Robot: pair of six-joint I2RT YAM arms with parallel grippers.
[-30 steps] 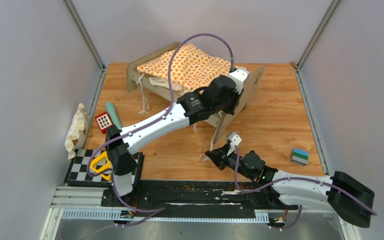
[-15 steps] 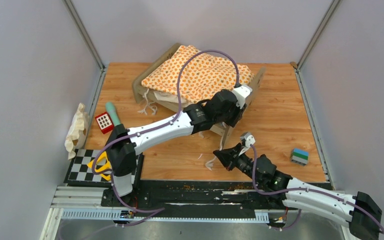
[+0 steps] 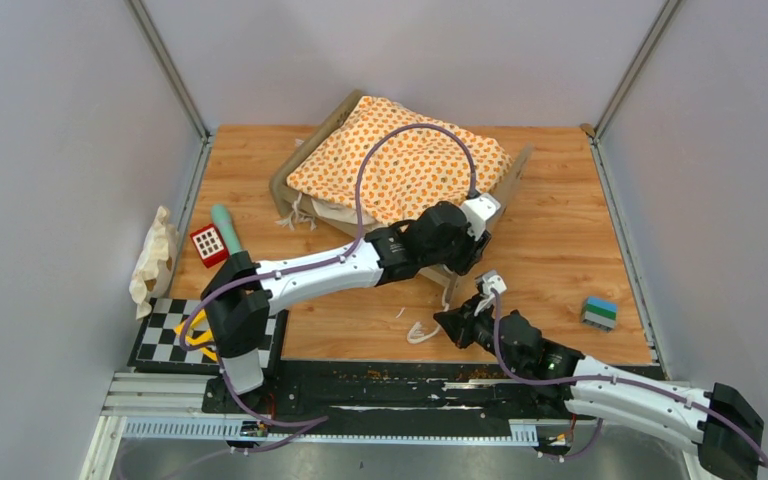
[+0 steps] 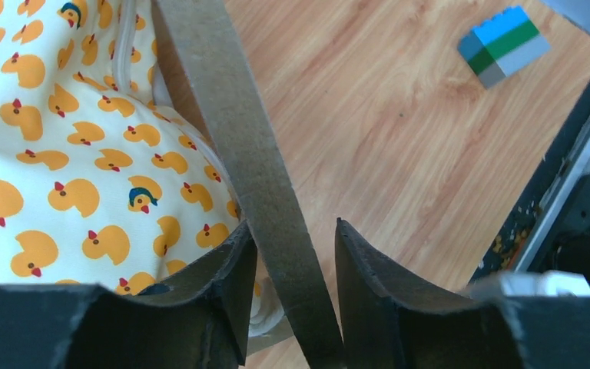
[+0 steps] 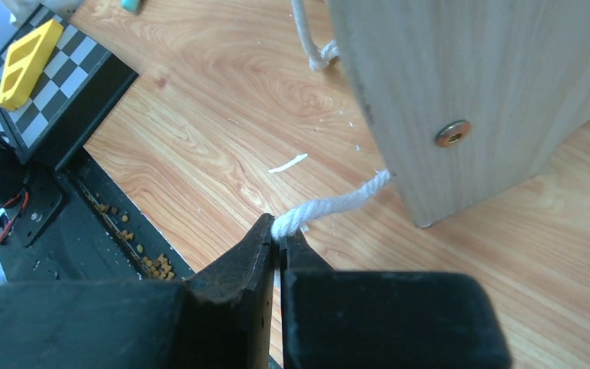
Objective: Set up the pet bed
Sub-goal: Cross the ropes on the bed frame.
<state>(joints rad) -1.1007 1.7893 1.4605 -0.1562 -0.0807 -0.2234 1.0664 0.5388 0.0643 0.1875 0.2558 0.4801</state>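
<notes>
Pet bed point(image 5: 492, 77) sits mid far edge of surface point(image 3: 560, 240). Left gripper point(image 4: 292, 231) jaws spread, straddling its end board point(image 4: 230, 115); right gripper point(image 5: 280, 234) jaws pinching white cord point(image 5: 338, 201).

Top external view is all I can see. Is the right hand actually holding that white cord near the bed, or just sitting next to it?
Observer: Holding it. The right wrist view shows the right hand shut on the white cord, which leads to the foot of the pet bed.
Operator: Is the left hand on the end board?
Observer: The left hand straddles the end board, open, with a gap on one side.
Operator: What's the cushion print?
Observer: Little orange ducks cover the cushion.
</notes>
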